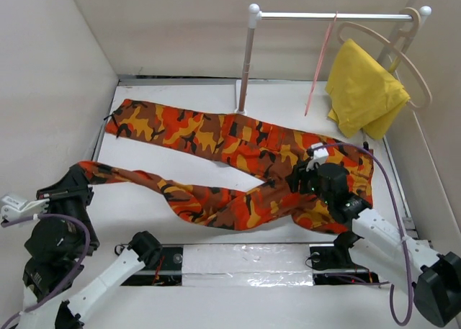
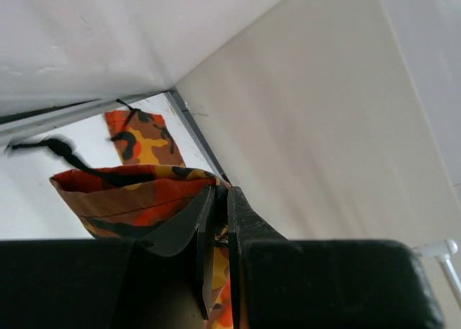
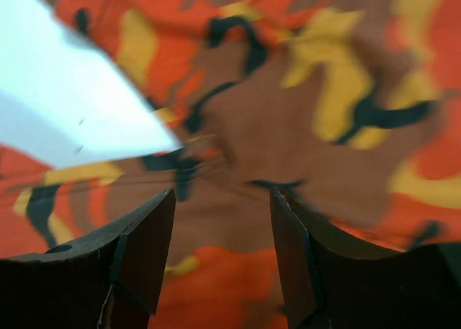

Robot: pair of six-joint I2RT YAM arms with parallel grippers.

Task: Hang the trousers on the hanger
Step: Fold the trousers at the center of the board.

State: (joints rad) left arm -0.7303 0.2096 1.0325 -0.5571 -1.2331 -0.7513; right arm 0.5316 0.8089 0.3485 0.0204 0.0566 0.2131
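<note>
The trousers are pinched at one cuff by the clamped left gripper. The right gripper hangs spread just above their seat, holding nothing. The hanger is seen well beyond it. Gathering is judged under way; a hold near the waist is needed next.

blurry trousers, right wrist view

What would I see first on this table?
The bright orange camouflage trousers sprawl across the white table, one leg end pinched in the left claw. The right claw is open over them. At the back, a yellow cloth and a thin pink hanger hang from a rail.
</note>
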